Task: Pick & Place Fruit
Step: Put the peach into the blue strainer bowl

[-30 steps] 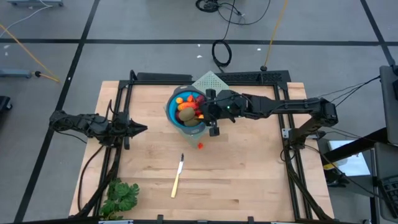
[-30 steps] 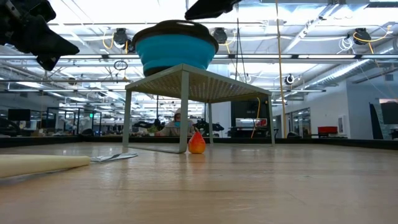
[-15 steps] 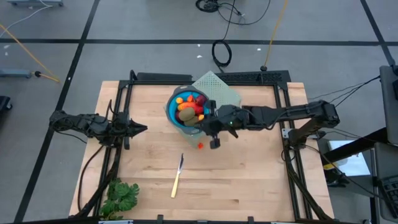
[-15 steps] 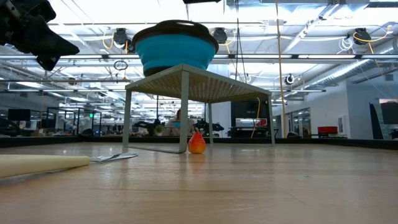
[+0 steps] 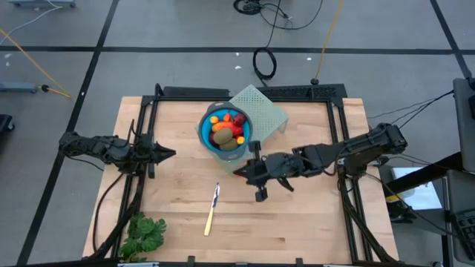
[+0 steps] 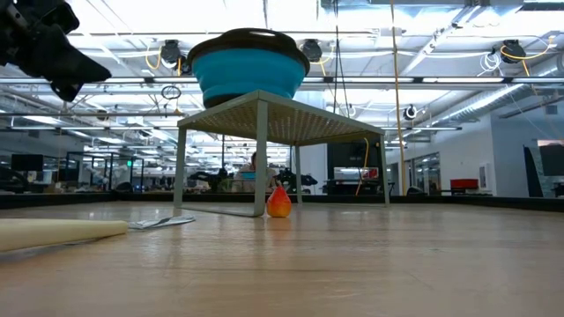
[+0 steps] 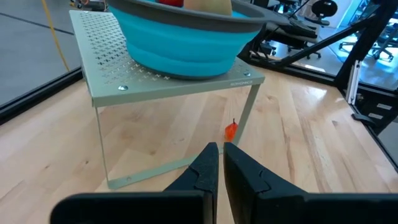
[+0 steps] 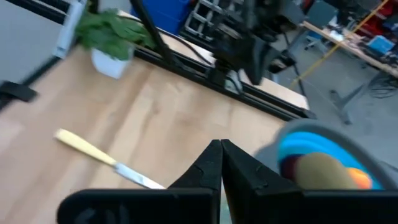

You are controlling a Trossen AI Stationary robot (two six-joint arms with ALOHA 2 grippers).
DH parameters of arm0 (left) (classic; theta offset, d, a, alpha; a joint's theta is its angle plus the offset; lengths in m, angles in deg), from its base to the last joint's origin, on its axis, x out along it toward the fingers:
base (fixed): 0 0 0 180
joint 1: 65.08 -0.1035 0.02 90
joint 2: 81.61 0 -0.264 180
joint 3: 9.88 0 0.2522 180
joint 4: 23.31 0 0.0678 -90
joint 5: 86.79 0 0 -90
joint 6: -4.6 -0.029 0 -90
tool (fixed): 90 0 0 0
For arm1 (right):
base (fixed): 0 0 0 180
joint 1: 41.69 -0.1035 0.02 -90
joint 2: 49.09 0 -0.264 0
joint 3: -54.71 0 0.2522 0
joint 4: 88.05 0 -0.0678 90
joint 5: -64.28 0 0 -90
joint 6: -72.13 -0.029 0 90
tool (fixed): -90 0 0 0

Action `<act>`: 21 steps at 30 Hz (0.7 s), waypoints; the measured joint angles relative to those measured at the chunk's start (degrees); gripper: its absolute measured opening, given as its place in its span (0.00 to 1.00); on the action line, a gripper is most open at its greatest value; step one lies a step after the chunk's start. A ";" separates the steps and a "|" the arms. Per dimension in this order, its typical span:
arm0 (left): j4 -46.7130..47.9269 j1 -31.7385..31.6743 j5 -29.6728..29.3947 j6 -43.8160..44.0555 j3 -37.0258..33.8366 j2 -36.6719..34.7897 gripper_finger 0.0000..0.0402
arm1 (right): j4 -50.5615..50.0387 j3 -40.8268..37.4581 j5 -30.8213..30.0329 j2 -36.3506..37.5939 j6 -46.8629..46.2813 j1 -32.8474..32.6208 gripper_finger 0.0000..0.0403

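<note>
- Pale wooden worktop (image 5: 297,215) framed by black rails; both dark arms reach in over it from opposite sides.
- Perforated grey-green metal stand (image 5: 266,111) with thin legs sits toward the far middle of the worktop.
- Round blue collapsible bowl with a grey rim (image 5: 206,137) rests on the stand, overhanging its edge on the left arm's side.
- Right hand (image 5: 239,170) is out over the worktop just in front of the bowl and stand; the right wrist view shows its two dark fingers pressed together with nothing between them.
- Left hand (image 5: 171,153) waits near the left rail, well apart from the bowl; its fingers (image 7: 208,163) are pressed together, holding nothing.
- Leafy green bunch (image 5: 143,235) lies at the near left corner.
- Table knife with a cream handle (image 5: 211,211) lies near the worktop's middle front.
- Fruit pile (image 5: 225,127) fills the bowl: a brown-green oval, dark red balls and small orange bits are discernible.
- One small orange-red fruit piece (image 6: 278,202) stands on the worktop beside a leg of the stand, below the bowl.
</note>
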 joint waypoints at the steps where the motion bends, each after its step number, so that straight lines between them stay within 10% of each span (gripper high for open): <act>1: 0.22 0.02 0.00 0.00 -0.02 0.01 0.06 | 0.00 0.00 -0.11 0.00 -0.99 -0.75 0.00; 21: 1.01 0.02 0.00 0.00 0.00 0.00 0.06 | -8.85 -0.04 -11.80 -0.02 -26.67 -12.86 0.00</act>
